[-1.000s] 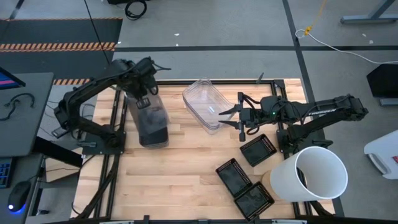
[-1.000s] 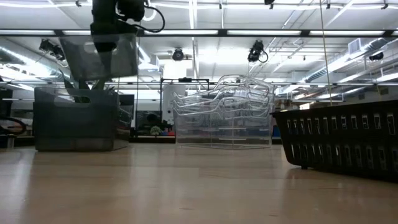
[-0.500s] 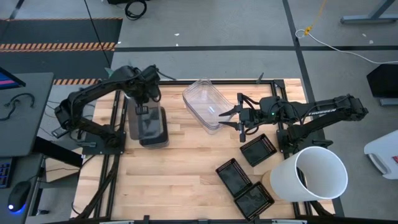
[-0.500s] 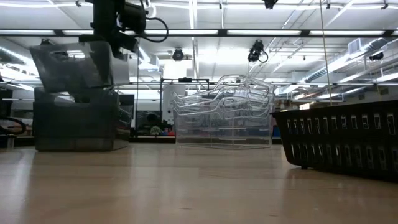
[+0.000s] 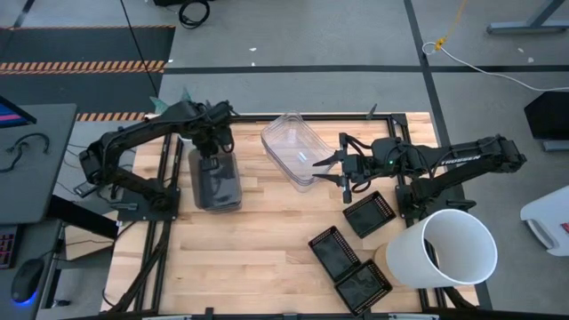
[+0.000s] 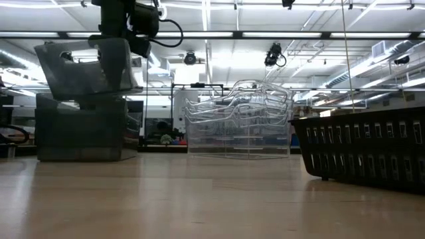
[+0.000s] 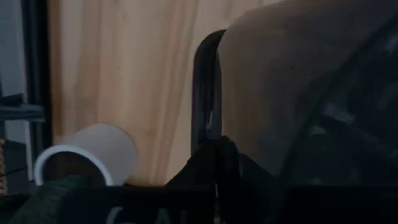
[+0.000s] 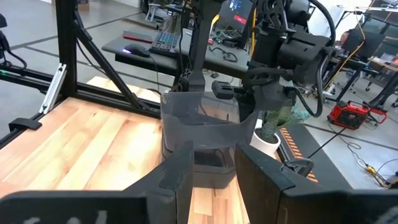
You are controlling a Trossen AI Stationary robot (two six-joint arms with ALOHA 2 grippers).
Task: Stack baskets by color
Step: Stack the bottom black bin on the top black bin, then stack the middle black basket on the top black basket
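The left pincer (image 5: 208,145) was closed on the rim of a grey basket (image 6: 89,63) and held it in the air, slightly tilted, just above the grey stack (image 6: 81,129) near the left edge of the worktop (image 5: 267,249). The right pincer (image 5: 331,165) waited with its fingers apart and empty, beside the clear baskets (image 5: 295,149).

Near the front right corner lay three black baskets (image 5: 336,252), not yet stacked, next to a large white bucket (image 5: 442,247). Further back, toward the middle of the far edge, the clear baskets stood already nested. A small white pot (image 7: 87,155) stood beyond the grey stack.

The step in hand seemed to be the nesting of the grey basket. I think the next move asks for levelling the basket, lining its walls up with the stack, lowering it straight, and only then opening the fingers.
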